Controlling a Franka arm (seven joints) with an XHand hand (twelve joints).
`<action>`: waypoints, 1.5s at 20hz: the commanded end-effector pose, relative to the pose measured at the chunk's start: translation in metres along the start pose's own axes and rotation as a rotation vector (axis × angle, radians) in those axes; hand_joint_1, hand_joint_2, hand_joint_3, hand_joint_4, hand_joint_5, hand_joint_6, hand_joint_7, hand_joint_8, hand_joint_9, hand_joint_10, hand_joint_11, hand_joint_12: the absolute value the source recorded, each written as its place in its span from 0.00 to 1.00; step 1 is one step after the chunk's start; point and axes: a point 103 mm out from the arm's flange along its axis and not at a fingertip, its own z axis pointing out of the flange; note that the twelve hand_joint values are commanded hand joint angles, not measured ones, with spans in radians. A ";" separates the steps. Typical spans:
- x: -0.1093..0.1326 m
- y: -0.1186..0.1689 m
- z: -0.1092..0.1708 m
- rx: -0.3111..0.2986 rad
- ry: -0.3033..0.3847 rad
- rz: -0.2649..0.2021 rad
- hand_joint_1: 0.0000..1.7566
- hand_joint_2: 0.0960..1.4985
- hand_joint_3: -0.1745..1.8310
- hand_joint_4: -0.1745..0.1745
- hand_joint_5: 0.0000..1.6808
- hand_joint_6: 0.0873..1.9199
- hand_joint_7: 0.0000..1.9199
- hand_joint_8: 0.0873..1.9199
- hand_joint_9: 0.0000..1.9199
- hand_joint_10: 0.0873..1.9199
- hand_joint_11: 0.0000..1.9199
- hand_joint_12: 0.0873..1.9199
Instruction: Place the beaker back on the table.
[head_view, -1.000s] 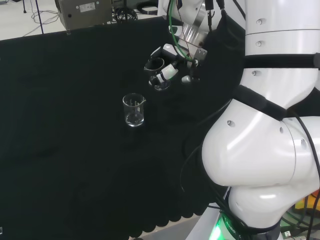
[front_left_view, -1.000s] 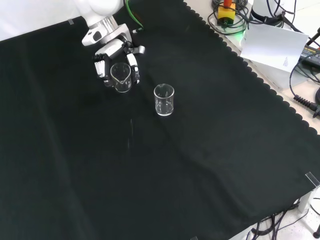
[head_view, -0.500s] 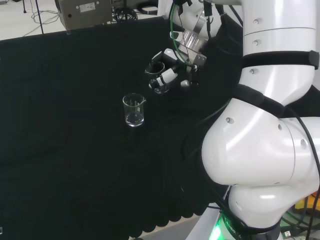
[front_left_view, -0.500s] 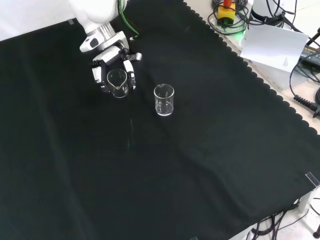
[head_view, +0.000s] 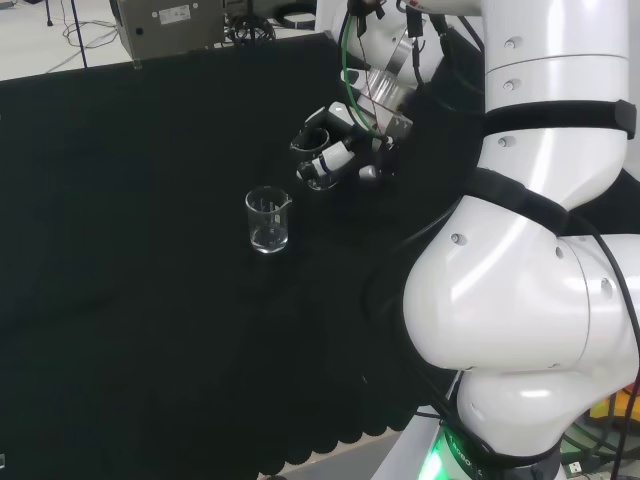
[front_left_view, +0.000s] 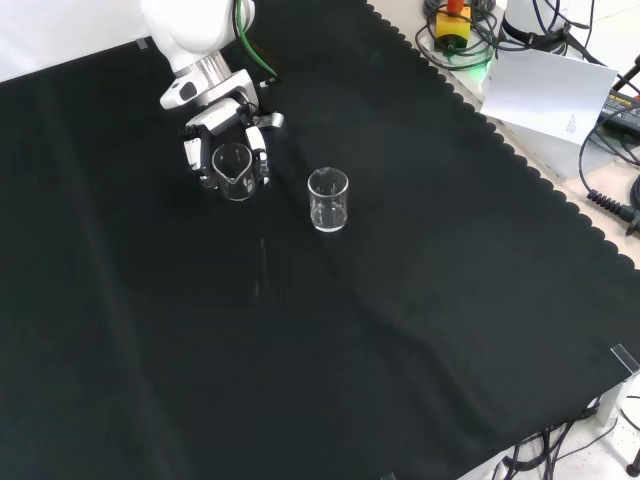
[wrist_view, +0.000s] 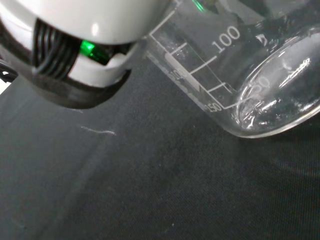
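Note:
The hand (front_left_view: 226, 128) has its fingers curled round a clear glass beaker (front_left_view: 233, 171) with a pouring lip, near the cloth's far side in the front view. From the head view the hand (head_view: 340, 140) holds that beaker (head_view: 315, 160) low over the black cloth. Close up in the wrist view, the held beaker (wrist_view: 235, 75) is tilted, its base just above the cloth; contact cannot be told. A second clear beaker (front_left_view: 328, 199) stands upright on the cloth to the right in the front view, apart from the hand; it is the beaker (head_view: 268, 220) left of and nearer than the hand in the head view.
The arm's white links (head_view: 530, 250) rise at the head view's right. A grey box (head_view: 165, 25) sits beyond the cloth's far edge. Cables, a sheet of paper (front_left_view: 550, 92) and a yellow device (front_left_view: 452, 22) lie past the cloth's scalloped edge in the front view.
The hand with its beaker has dropped lower and shifted slightly toward the front camera and leftward in the front view. The standing beaker has not moved.

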 end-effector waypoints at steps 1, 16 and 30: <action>0.000 -0.002 0.003 0.006 -0.002 0.010 0.82 0.31 0.51 0.00 0.70 0.40 0.68 0.38 0.73 0.27 0.62 0.36; -0.003 -0.013 0.008 -0.003 -0.020 0.074 0.65 0.59 0.24 0.29 0.64 0.44 0.51 0.37 0.57 0.21 0.47 0.54; -0.003 -0.025 0.002 0.040 0.059 0.062 0.59 0.32 0.44 0.33 0.31 0.42 0.29 0.38 0.37 0.28 0.20 0.69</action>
